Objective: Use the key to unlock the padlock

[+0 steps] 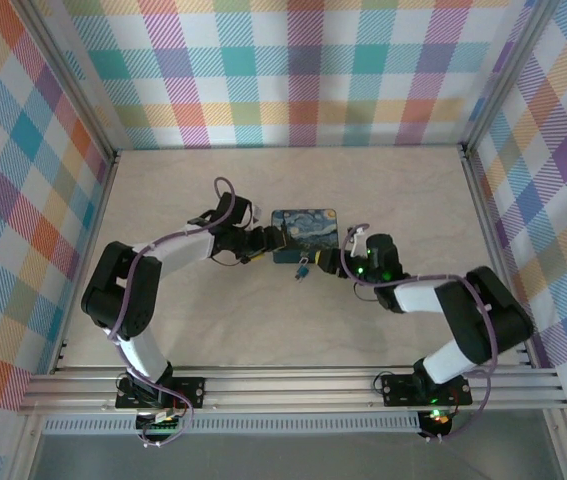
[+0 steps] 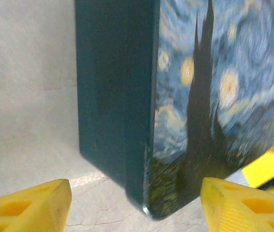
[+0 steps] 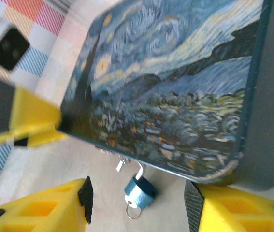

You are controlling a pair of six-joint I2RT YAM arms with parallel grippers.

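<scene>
The padlock [image 3: 140, 190] is a tiny blue body whose pale shackle hooks into the hasp on the front edge of the starry-night box [image 3: 175, 87]. At its lower end the key [image 3: 133, 211] shows as a small silver ring. My right gripper [image 3: 137, 208] is open, one yellow finger on each side of the padlock and neither touching it. From above, the padlock [image 1: 304, 268] lies just in front of the box [image 1: 304, 233], with the right gripper [image 1: 331, 262] beside it. My left gripper [image 2: 137, 208] is open, straddling the box's near corner [image 2: 151, 193] from the left [image 1: 263, 240].
The box rests on the pale table [image 1: 263, 320] between both arms. The checked walls [image 1: 293, 70] enclose the table on three sides. One yellow finger of the left gripper [image 3: 30, 121] sits against the box's far edge in the right wrist view.
</scene>
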